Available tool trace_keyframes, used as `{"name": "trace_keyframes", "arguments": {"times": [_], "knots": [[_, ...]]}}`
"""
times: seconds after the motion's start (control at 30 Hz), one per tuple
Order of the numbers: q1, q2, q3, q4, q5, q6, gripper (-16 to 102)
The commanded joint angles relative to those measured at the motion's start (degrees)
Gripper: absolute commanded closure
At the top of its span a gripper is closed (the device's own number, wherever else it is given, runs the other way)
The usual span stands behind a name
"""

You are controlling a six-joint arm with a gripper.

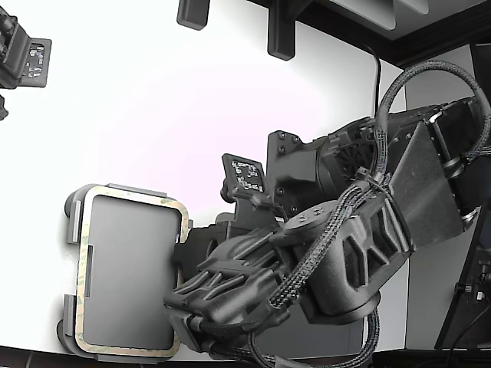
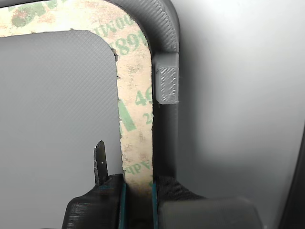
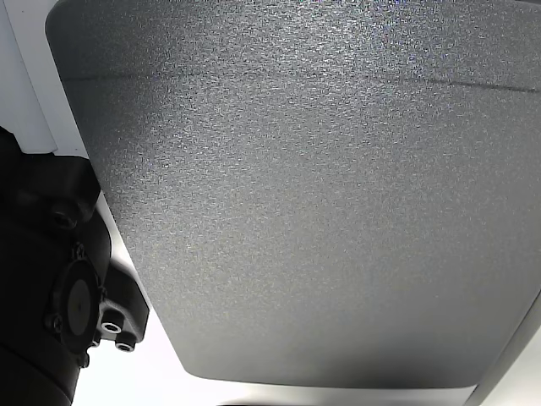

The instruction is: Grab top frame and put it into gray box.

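Note:
The top frame (image 1: 131,198), a thin beige-green mottled ring, lies flat inside the gray box (image 1: 74,208), a light gray tray with edge tabs, at the exterior view's lower left. The tray's gray bottom (image 1: 130,268) shows through the frame's open centre. My gripper (image 2: 138,183) reaches the frame's long side at the exterior view's right, mostly hidden there under the black arm (image 1: 322,253). In the wrist view its two pads sit against both edges of the frame's rim (image 2: 136,109), right beside the tray wall (image 2: 167,47) and a tab (image 2: 167,85).
The white table (image 1: 153,100) spreads behind the tray. A black device with a marker (image 1: 27,57) sits at the exterior view's top left, black mounts (image 1: 280,31) at the top. A dark gray textured surface (image 3: 321,186) fills the other view.

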Motion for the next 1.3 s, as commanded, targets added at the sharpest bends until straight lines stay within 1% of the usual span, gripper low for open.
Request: {"name": "trace_keyframes", "arguments": {"times": [0.0, 1.13, 1.23, 1.27], "knots": [[-0.9, 1.2, -1.1, 0.6, -0.1, -0.3, 99], [-1.0, -0.2, -2.2, 0.5, -0.2, -0.5, 99], [-1.0, -0.2, -2.3, 0.5, -0.2, -0.5, 98], [-1.0, -0.2, -2.3, 0.5, -0.2, -0.6, 96]]}}
